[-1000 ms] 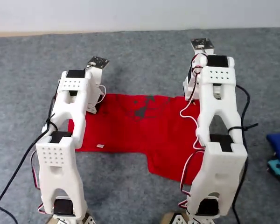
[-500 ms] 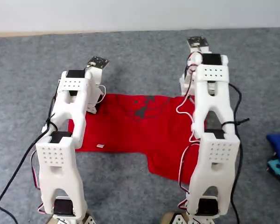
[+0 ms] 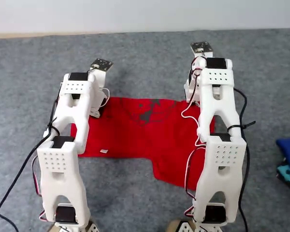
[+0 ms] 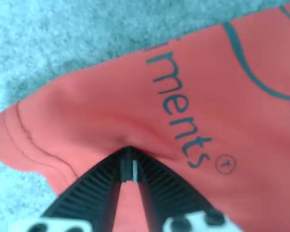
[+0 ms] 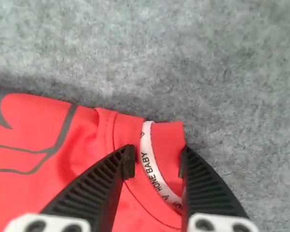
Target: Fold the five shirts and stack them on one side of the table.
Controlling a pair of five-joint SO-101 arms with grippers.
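- One grey table (image 3: pixel 135 63) carries the red shirt (image 3: pixel 135 130), spread flat between both arms, its long axis running from one arm across to the other.
- Left gripper (image 4: pixel 128 162) sits at the shirt's far edge near a stitched corner, jaws pressed together on a pucker of red cloth.
- Right gripper (image 5: pixel 156 162) is parted narrowly, a jaw on each side of the collar (image 5: pixel 146 145) at the opposite far corner; closing there looks like the next need.
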